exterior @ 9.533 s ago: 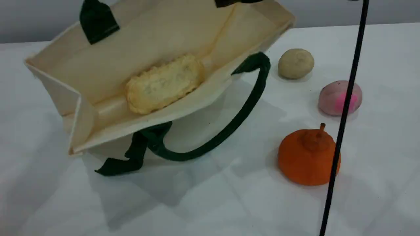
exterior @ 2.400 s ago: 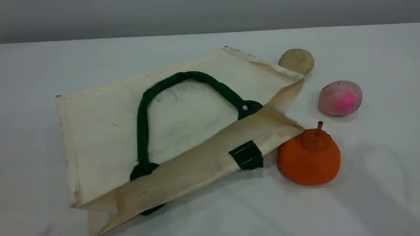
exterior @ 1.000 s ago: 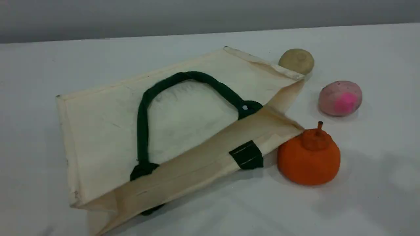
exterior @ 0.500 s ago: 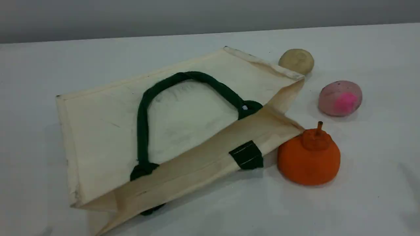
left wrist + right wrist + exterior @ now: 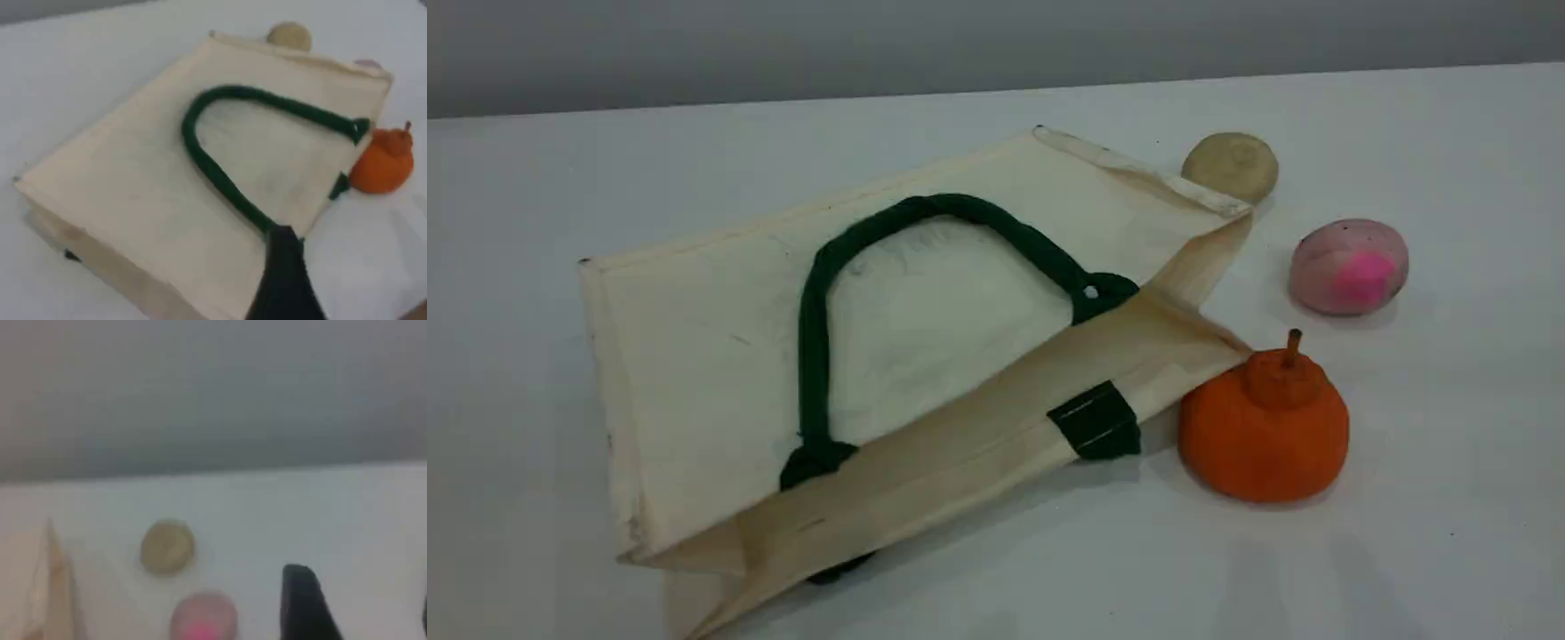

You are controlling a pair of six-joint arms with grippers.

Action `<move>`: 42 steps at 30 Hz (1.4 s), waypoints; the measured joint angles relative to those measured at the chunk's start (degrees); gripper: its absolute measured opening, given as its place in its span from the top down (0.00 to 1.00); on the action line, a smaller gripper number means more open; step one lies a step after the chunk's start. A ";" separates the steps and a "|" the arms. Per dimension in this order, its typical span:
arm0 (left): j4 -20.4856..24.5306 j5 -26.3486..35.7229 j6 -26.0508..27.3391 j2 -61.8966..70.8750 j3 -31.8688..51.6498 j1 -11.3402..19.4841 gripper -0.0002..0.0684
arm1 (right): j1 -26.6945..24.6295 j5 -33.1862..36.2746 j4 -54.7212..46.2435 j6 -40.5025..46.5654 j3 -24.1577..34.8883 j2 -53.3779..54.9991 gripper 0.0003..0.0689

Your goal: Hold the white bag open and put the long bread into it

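Mid-tabletop, the white bag [image 5: 720, 356] lies flat on its side, mouth toward the front, slightly right, one green rope handle [image 5: 815, 329] flopped across its upper face. The long bread isn't visible in any view; my guess is it's inside the collapsed bag, but that can't be confirmed.

Near the right edge: a round beige bun [image 5: 1230, 166] just beside the bag's far mouth corner, a pink ball [image 5: 1349, 266] apart from it, and an orange pumpkin [image 5: 1264, 427] touching or nearly touching the near mouth corner.

Neither arm shows in the scene view. The left hand [image 5: 283, 280] is held back, clear of the bag, only one dark fingertip in frame. The right hand [image 5: 303, 603] is held back, away from the bun and pink ball. Can't tell from the pictures whether either hand is open or closed; neither grips anything.

Risks:
- The mouth is slack and faces sideways, so any nudge or tilt of the bag could let the bread slide out.
- The handle lies loose, so a descending finger could snag it and drag the bag.
- The pumpkin sits tight at the mouth; bag movement would push it.
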 joint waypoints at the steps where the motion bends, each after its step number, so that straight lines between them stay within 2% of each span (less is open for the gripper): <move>1: 0.00 0.33 0.00 0.00 0.00 0.00 0.33 | 0.00 -1.60 0.00 0.00 0.48 -1.26 0.51; 4: 0.00 0.33 0.00 0.00 0.00 0.00 0.33 | 0.00 -6.93 -0.39 0.00 0.48 -5.18 0.51; 14: 0.00 0.28 0.00 0.00 0.00 0.00 0.33 | 0.00 -5.05 -0.39 -0.06 0.45 -15.55 0.51; 22: 0.00 0.28 0.00 0.00 0.00 0.00 0.33 | 0.00 5.58 -0.28 3.02 0.45 -22.23 0.51; 32: 0.00 0.23 0.00 0.00 0.00 0.00 0.33 | -2.11 12.06 -0.08 3.49 0.45 -26.26 0.51; 39: 0.00 0.23 0.00 0.00 0.00 0.00 0.33 | -4.79 20.93 -1.18 -1.22 0.45 -28.77 0.51; 42: 0.00 0.23 0.00 0.00 0.00 0.00 0.33 | -4.97 20.74 -0.62 -1.05 0.45 -28.77 0.51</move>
